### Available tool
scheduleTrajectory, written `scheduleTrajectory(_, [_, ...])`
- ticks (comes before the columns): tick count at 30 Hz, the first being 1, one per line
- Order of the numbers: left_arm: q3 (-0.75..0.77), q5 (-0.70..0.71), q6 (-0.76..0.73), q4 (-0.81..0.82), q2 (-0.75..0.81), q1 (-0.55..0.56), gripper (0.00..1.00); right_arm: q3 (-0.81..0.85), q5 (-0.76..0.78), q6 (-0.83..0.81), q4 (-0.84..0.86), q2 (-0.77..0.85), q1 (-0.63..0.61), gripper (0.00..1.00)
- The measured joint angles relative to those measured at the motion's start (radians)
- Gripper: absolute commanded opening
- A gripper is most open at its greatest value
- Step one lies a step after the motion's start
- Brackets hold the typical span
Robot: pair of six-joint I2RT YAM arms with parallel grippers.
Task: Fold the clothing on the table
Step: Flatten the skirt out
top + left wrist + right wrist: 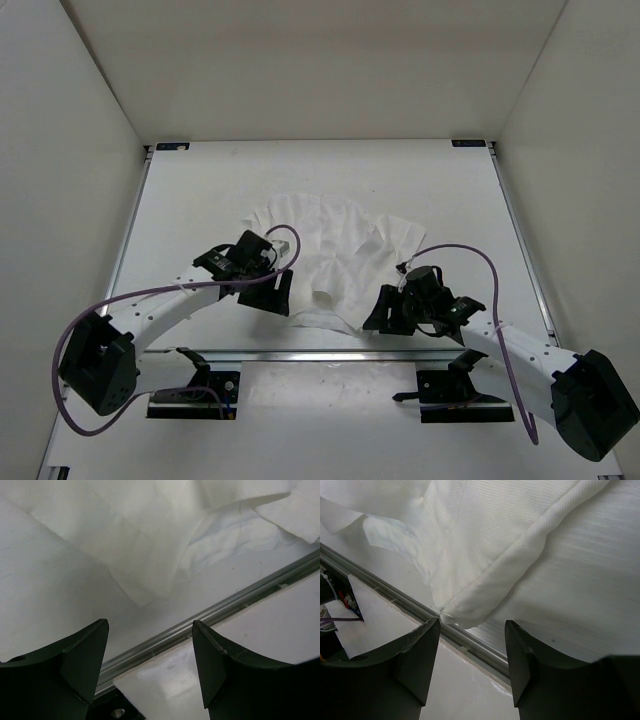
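The left gripper (274, 292) stands wide open with nothing between its fingers, and the right gripper (386, 312) is only part open and empty. In the left wrist view only bare table and the metal rail (235, 605) show through the gap, and in the right wrist view a corner of the cloth shows there too. The clothing (335, 255) lies flat near the middle of the table (200, 195). It is a white ribbed fan, with its broad, wavy edge toward the far side and its narrow end drawn down to the near rail, between the two grippers. Its long axis therefore runs from near to far, and each arm flanks one slanting side of the fan. The left gripper sits just beside the left side edge, with the cloth ahead of it and a little apart. The right gripper seems the better placed: a hemmed corner (456, 616) of the narrow end lies just ahead of its fingertips, by the rail. A fold from here would most likely carry that near end away from the arms, toward the broad edge
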State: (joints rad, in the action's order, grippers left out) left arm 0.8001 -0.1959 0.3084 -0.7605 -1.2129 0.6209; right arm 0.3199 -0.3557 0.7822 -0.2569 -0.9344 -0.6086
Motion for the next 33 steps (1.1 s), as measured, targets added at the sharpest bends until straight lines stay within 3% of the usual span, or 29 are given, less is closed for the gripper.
scheduleTrajectory(8, [-0.152, 0.002, 0.156, 0.165, -0.04, -0.004, 0.73, -0.006, -0.004, -0.018, 0.026, -0.001, 0.0, 0.53])
scheduleTrajectory(15, [-0.157, 0.01, 0.246, 0.293, -0.062, -0.01, 0.76, -0.013, -0.005, -0.029, 0.036, 0.002, -0.007, 0.54])
scheduleTrajectory(20, [-0.157, 0.013, 0.281, 0.341, -0.078, -0.011, 0.69, -0.021, -0.006, -0.034, 0.04, 0.016, -0.007, 0.55])
scheduleTrajectory(23, [-0.157, 0.016, 0.292, 0.35, -0.106, -0.016, 0.53, -0.023, -0.006, -0.043, 0.04, 0.018, -0.007, 0.55])
scheduleTrajectory(25, [-0.157, 0.019, 0.301, 0.356, -0.121, -0.017, 0.12, -0.023, -0.007, -0.05, 0.04, 0.018, -0.007, 0.54])
scheduleTrajectory(26, [-0.158, 0.021, 0.303, 0.359, -0.126, -0.018, 0.05, -0.023, -0.008, -0.053, 0.04, 0.018, -0.007, 0.54])
scheduleTrajectory(27, [-0.16, 0.024, 0.302, 0.362, -0.127, -0.019, 0.0, -0.023, -0.007, -0.055, 0.039, 0.018, -0.008, 0.54])
scheduleTrajectory(33, [-0.178, 0.024, 0.304, 0.373, -0.096, -0.023, 0.0, 0.004, 0.021, -0.057, -0.019, 0.028, -0.051, 0.5])
